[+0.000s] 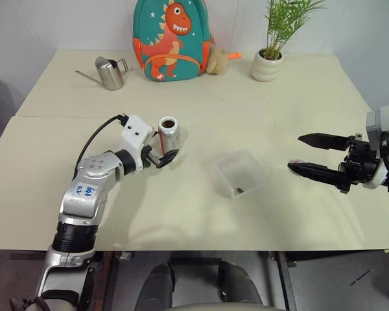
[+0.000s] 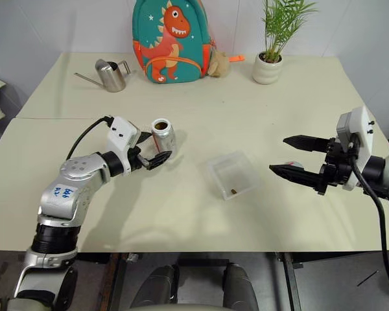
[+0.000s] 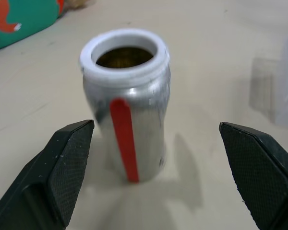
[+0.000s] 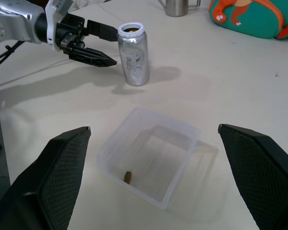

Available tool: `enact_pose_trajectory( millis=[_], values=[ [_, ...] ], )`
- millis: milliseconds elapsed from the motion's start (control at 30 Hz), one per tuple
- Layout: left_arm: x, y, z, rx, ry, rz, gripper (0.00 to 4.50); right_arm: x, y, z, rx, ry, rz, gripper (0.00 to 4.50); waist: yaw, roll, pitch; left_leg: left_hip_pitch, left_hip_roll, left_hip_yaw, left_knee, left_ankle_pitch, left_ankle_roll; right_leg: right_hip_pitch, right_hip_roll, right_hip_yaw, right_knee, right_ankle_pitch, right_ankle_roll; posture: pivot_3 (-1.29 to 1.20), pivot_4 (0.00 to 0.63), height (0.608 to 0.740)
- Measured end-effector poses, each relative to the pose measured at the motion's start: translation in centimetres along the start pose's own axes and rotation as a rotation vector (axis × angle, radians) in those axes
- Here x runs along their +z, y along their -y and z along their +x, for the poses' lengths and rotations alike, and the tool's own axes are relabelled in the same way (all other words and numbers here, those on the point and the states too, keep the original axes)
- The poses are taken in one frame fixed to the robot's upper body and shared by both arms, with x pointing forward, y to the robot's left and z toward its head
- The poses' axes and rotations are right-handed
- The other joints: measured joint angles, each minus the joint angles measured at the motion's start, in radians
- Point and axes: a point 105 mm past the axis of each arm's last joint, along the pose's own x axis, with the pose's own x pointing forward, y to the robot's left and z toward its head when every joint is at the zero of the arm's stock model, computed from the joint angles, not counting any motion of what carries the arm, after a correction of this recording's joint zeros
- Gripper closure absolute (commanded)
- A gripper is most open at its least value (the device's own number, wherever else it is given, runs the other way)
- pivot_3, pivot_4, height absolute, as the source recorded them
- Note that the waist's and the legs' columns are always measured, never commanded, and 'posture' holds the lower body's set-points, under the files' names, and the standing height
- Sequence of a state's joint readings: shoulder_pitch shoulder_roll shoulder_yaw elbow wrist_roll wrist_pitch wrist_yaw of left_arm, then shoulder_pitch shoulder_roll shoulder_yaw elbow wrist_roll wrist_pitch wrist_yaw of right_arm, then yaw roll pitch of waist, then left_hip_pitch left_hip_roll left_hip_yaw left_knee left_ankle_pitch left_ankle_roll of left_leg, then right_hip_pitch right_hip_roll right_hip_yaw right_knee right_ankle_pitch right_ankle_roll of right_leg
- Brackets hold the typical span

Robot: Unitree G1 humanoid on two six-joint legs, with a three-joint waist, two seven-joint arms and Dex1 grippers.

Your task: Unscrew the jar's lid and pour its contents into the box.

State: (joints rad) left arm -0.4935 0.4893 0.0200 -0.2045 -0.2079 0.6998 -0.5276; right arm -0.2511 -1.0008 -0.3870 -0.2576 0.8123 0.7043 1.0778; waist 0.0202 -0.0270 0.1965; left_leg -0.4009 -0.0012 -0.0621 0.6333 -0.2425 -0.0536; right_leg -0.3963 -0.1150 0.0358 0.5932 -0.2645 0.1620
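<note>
Standing upright and lidless on the tabletop, the jar is sitting between the left claw's spread fingers, ungripped; the right claw is hanging open beside the box; regrasping the jar for pouring likely comes next

On my table: jar left, box centre, arms on either flank.
I see my left gripper just beside the upright jar, my right gripper right of the box; a watering can, backpack and potted plant line the far edge.
</note>
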Motion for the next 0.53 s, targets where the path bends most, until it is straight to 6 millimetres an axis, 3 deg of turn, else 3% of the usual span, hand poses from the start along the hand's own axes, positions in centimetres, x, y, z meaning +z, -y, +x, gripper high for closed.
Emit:
enact_pose_trajectory(
  millis=[167, 300, 400, 533],
  values=[
    [-0.2, -0.4, -2.3, -0.038, -0.036, 0.007, 0.05, -0.1, 0.1, -0.3, 0.006, -0.010, 0.006, 0.00, -0.002, 0.000, 0.000, 0.000, 0.000, 0.000, -0.001, 0.000, 0.000, 0.000, 0.000, 0.000, -0.001, 0.000, -0.001, 0.00, 0.150, 0.740],
    [0.8, -0.1, -5.1, -0.205, 0.044, -0.004, 0.05, 0.1, 0.2, -0.6, 0.000, -0.023, -0.002, 0.00, -0.007, 0.000, 0.000, 0.000, 0.001, 0.000, -0.002, 0.000, 0.000, -0.001, 0.000, -0.001, -0.001, -0.002, -0.004, 0.00, 0.150, 0.740],
    [1.9, -1.9, -7.8, -0.295, 0.094, 0.076, 0.05, 0.1, 0.2, -1.0, 0.010, -0.049, -0.011, 0.00, -0.016, 0.001, 0.000, 0.001, 0.001, 0.001, -0.003, 0.000, 0.000, -0.001, 0.000, -0.001, -0.001, -0.005, -0.009, 0.00, 0.150, 0.740],
    [0.9, -4.6, -10.8, -0.333, 0.105, 0.124, 0.05, -0.5, 0.7, -1.8, 0.009, -0.081, -0.003, 0.00, -0.023, 0.001, 0.000, 0.001, 0.001, 0.003, -0.003, -0.001, 0.000, -0.001, -0.001, -0.001, -0.002, -0.011, -0.020, 0.00, 0.150, 0.740]
  ],
)
